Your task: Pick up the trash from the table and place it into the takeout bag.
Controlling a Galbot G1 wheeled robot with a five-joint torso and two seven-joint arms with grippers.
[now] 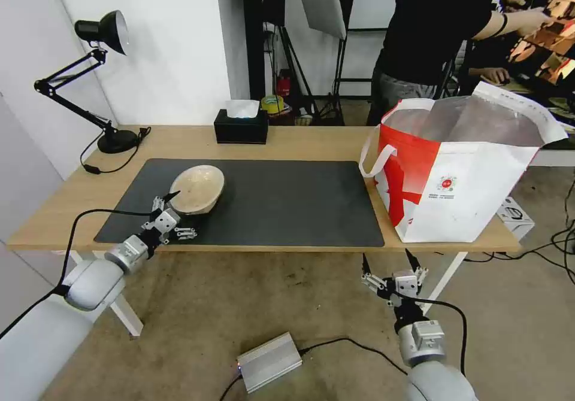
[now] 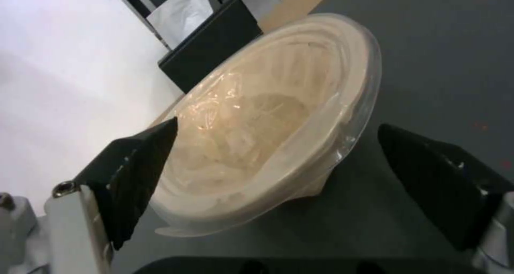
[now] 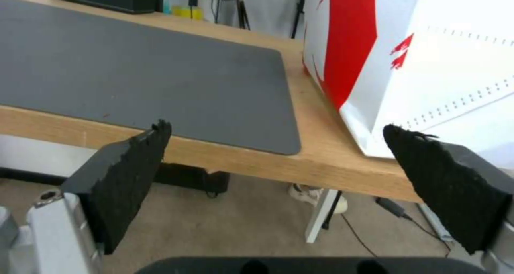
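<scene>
Left gripper (image 1: 169,204): jaws spread wide around the near rim of the shallow beige bowl (image 1: 197,189) on the grey mat (image 1: 287,200), contact not discernible; both fingers are in plain sight in the wrist view. Right gripper (image 1: 388,261): wide open, empty, below the table (image 1: 311,143) edge, takeout bag (image 1: 455,173) just beyond; the bag's contents are hidden.

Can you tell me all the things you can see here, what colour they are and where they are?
bowl: one, beige, tilted on the mat's left part
mat: one, dark grey, on the table
table: one, light wood
takeout bag: one, white and red, table's right end
tissue box: one, black, table's back edge
desk lamp: one, black, back left corner
silver box: one, on the floor
left gripper: open, fingers by the bowl
right gripper: open, below the table's front edge
</scene>
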